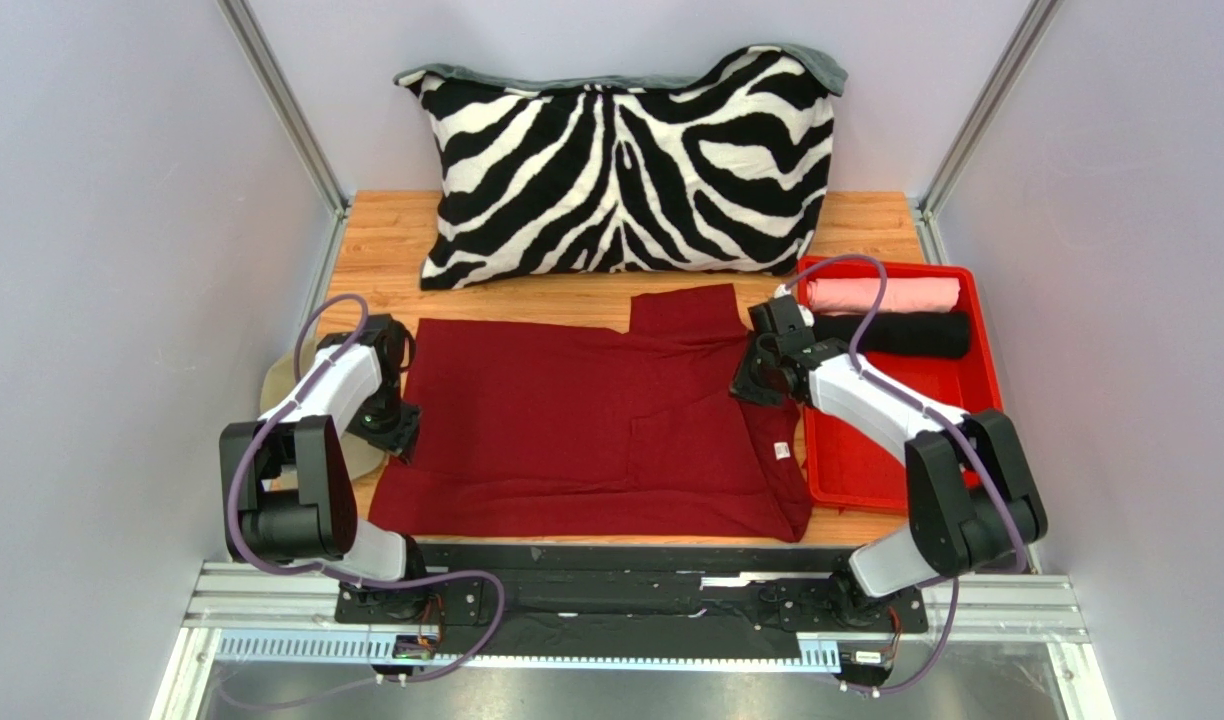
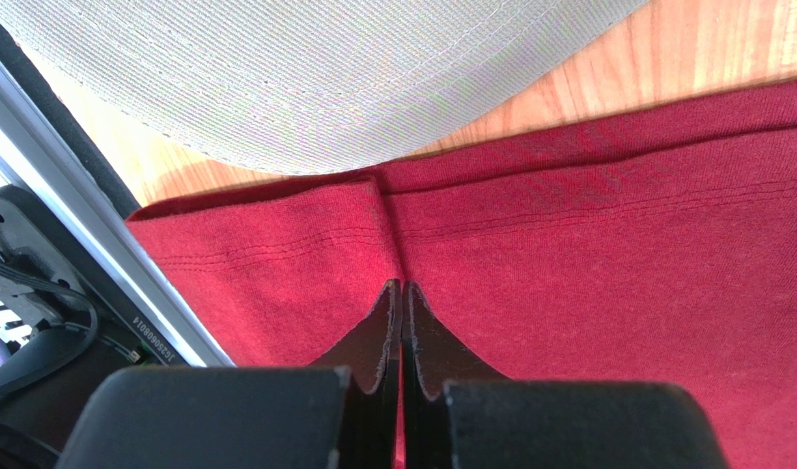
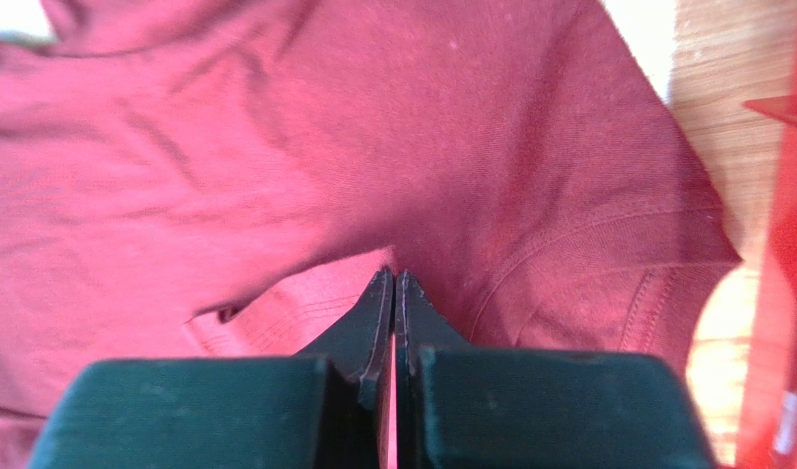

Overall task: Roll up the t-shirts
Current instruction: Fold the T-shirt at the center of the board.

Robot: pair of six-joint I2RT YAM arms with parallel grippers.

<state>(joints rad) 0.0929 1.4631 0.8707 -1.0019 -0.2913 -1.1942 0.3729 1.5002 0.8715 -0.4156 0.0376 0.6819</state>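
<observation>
The maroon t-shirt (image 1: 573, 420) lies spread across the middle of the top view, flat on the wooden counter (image 1: 385, 225), with one sleeve reaching up toward the centre and its right part folded over on itself. At the shirt's left edge the left tool (image 2: 402, 285) is pressed together, pinching a crease of the maroon cloth just below the hem stitching. At the shirt's upper right the right tool (image 3: 394, 274) is also pressed together on a bunched fold near a sleeve. Right of the shirt, a red tray (image 1: 851, 458) holds a rolled pink t-shirt (image 1: 881, 293) and, just below it in frame, a rolled black t-shirt (image 1: 911, 333). A khaki cap (image 2: 324, 68) sits beside the shirt's left edge. A zebra-striped pillow (image 1: 626, 165) fills the upper centre.
</observation>
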